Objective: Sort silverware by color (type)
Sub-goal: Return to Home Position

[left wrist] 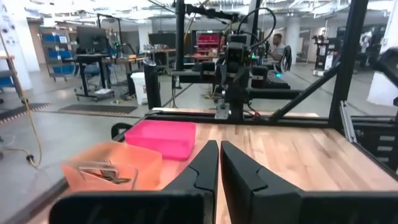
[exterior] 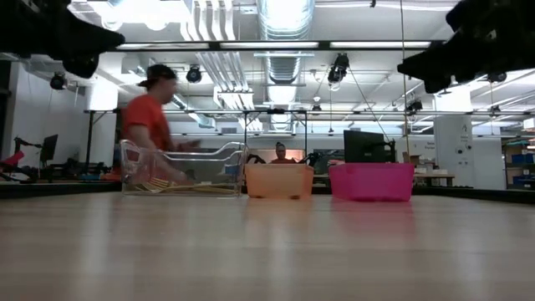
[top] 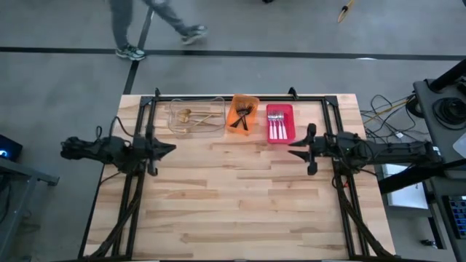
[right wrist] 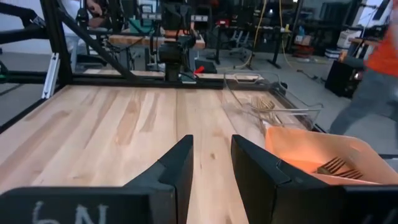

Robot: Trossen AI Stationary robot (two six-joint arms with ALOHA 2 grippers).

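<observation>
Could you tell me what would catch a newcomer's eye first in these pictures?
Three bins in a row at the table's far edge: a clear bin holding gold utensils, an orange bin holding black forks, a red bin holding silver forks. Both arms hang raised at the sides, the left gripper and right gripper pointing inward. A person passes behind.

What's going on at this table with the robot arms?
Nothing is being handled. Gold pieces lie in the clear bin, black forks in the orange bin, silver forks in the red bin, all at the far edge of the table. The left gripper and right gripper hover empty over it, left jaws shut, right jaws apart.
</observation>
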